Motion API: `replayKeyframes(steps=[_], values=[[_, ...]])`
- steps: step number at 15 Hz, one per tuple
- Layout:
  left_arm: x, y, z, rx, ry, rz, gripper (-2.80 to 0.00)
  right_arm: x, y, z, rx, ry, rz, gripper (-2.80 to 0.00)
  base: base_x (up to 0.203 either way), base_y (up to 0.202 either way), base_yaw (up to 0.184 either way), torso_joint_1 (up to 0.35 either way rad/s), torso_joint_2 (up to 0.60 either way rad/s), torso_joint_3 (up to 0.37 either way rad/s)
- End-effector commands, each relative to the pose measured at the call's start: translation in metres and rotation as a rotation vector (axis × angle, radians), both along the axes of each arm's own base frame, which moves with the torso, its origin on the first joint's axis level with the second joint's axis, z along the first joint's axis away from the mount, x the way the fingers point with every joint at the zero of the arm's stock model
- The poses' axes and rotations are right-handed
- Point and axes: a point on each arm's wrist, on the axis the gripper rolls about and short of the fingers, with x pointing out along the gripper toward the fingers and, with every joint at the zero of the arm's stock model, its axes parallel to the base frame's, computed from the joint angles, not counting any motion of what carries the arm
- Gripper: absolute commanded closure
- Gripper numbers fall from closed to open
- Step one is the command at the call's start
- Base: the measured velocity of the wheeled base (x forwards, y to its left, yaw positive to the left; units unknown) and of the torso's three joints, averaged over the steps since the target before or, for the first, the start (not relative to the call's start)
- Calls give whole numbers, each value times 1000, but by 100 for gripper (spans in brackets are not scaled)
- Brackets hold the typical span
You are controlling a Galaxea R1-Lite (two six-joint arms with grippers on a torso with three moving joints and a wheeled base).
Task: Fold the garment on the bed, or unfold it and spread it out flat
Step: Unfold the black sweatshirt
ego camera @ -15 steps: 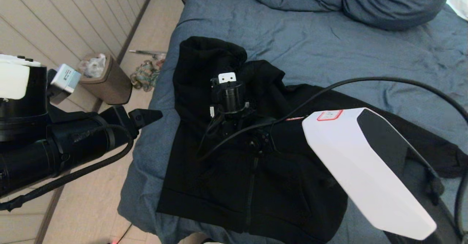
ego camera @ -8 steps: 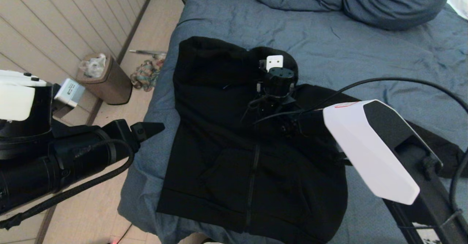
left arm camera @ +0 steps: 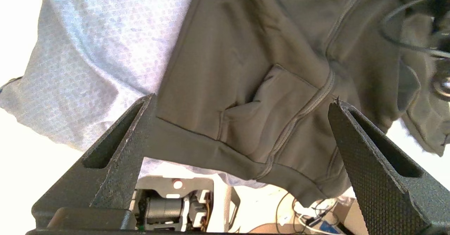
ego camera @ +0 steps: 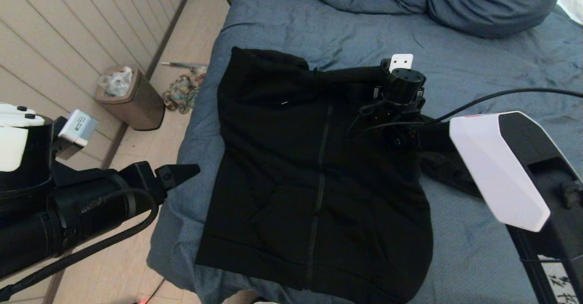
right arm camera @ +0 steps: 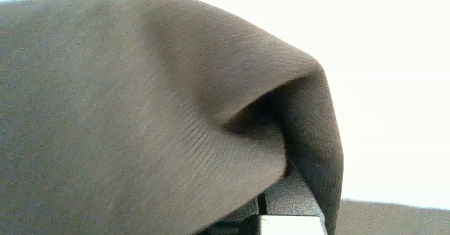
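Right gripper (ego camera: 387, 74), frame centre-right, pinches a fold of the garment (ego camera: 291, 158). Thick fabric could slip free (bunching again). Left gripper (ego camera: 182, 173), lower left, spread wide.

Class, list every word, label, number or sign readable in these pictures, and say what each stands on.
No text can be read.
Red-bordered label on the right arm's white cover: too blurred.
Marks on the grey block on the left arm: too small.
The garment: none.

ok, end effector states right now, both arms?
Left end effector: open, holding nothing, off the bed's edge.
Right end effector: shut on the hoodie.
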Motion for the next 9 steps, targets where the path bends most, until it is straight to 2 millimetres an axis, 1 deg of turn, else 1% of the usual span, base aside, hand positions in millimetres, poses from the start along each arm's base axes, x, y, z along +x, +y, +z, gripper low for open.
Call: replayKeyframes(steps=[1,3,5,6,9], values=[[-1,1,0,-4,-2,3,-280,-1,-22,11,7,-25,-46,0,0,0,0,0,0,0],[-1,0,1,-6,-4,3,-280,0,-53,16,14,-41,-106,0,0,0,0,0,0,0],[-1,-1,1,-6,-4,-7,-280,1,-87,17,17,-47,-169,0,0,0,0,0,0,0],[-2,-3,1,-7,-3,-16,-280,1,-93,19,23,-55,-176,0,0,0,0,0,0,0],[-4,-5,3,-10,-7,-29,-280,2,-85,16,19,-50,-153,0,0,0,0,0,0,0]])
